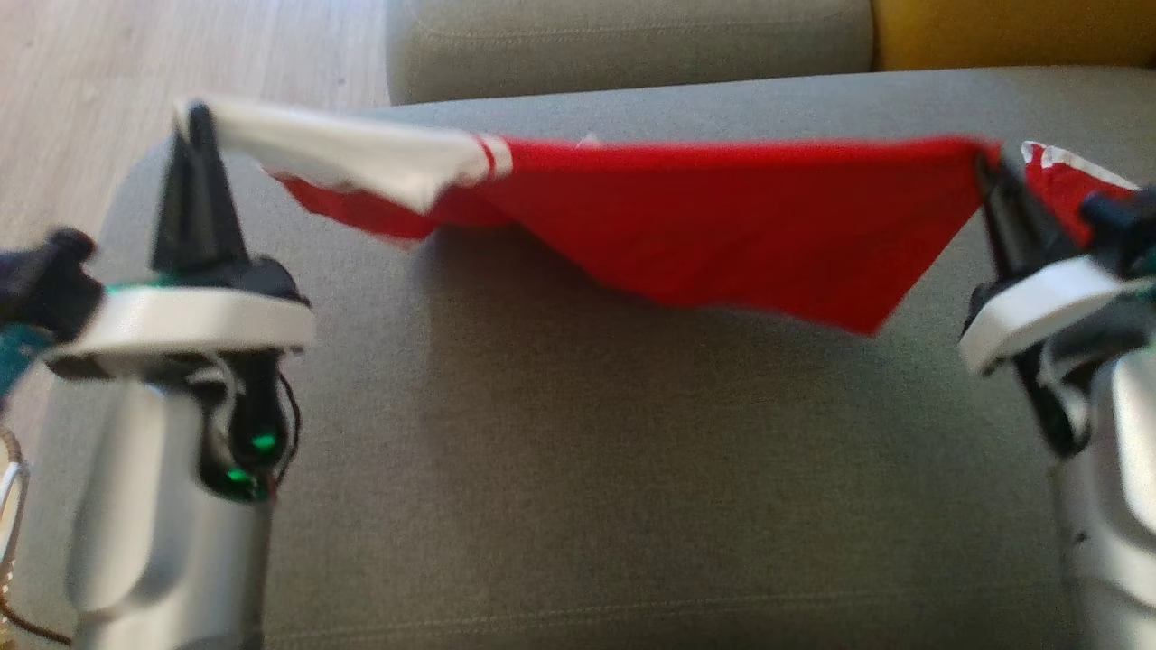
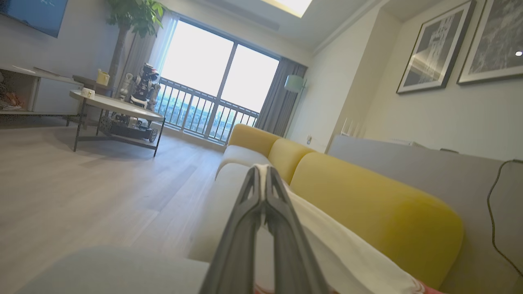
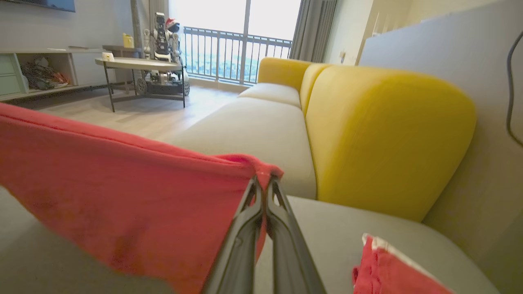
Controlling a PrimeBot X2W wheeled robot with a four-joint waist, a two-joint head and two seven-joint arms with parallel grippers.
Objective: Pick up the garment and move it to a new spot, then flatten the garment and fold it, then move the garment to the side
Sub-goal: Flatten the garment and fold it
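Mostly blurred, garment (image 1: 722, 217) taut, right hand (image 1: 986, 170) cropped

In frame: one garment (image 1: 722, 226), one other red-and-white cloth. Two grippers, left gripper (image 1: 194, 122) and right gripper (image 1: 986, 167). Three yellow cushions (image 2: 376, 212) and three grey seats (image 3: 253, 139) on one sofa (image 1: 587, 433). Two framed pictures (image 2: 433, 49). Beyond, one table (image 2: 122, 107), one cup (image 2: 88, 93), one toy robot (image 2: 145, 85), one plant (image 2: 135, 14), one lamp (image 2: 295, 83), one shelf unit (image 2: 41, 94), one balcony railing (image 2: 196, 112). One cable (image 2: 492, 220).

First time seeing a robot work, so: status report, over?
Left claw shut on white end. Right claw shut on red corner. Red-and-white garment stretched between them above grey sofa seat. Nothing in the way.
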